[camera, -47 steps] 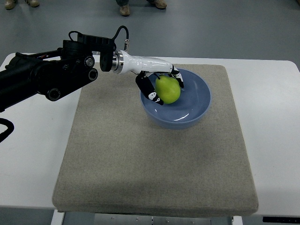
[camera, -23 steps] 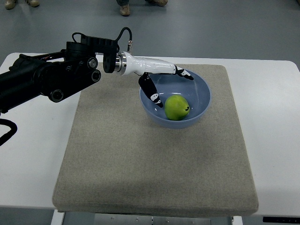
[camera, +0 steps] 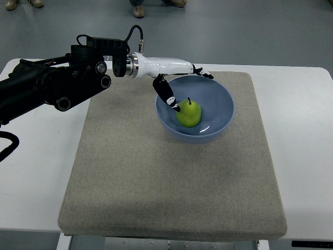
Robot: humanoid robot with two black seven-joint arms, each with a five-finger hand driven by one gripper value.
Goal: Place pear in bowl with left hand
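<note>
A: What's hidden or cut off?

B: The left arm (camera: 52, 86) runs off the left edge, so its upper part is lost. A black cable loop at the near-left edge is cut too. At the far edge, shoes (camera: 138, 9) of people standing on the floor show only in part. The near edge of the table (camera: 302, 130) is in frame, but a dark strip at the near-right corner is too small to make out.

A: And the pear?

B: The pear (camera: 188, 113) sits inside the blue bowl (camera: 221, 99), stem up, on the bowl's left half. The bowl's near wall does not hide the pear, which rests on the bowl's bottom.

A: The hand?

B: The left hand (camera: 174, 78) hovers over the bowl's far-left rim, fingers spread wide and holding nothing. One finger reaches right along the far rim; the thumb (camera: 167, 96) points down toward the pear, its tip just beside the fruit. Touching or apart, I cannot tell.

A: Where's the bowl?

B: On the grey mat (camera: 156, 182), toward its far side, right of centre.

A: Any writing?

B: None legible. The arm's black housings carry round fittings, but no label can be read.
</note>
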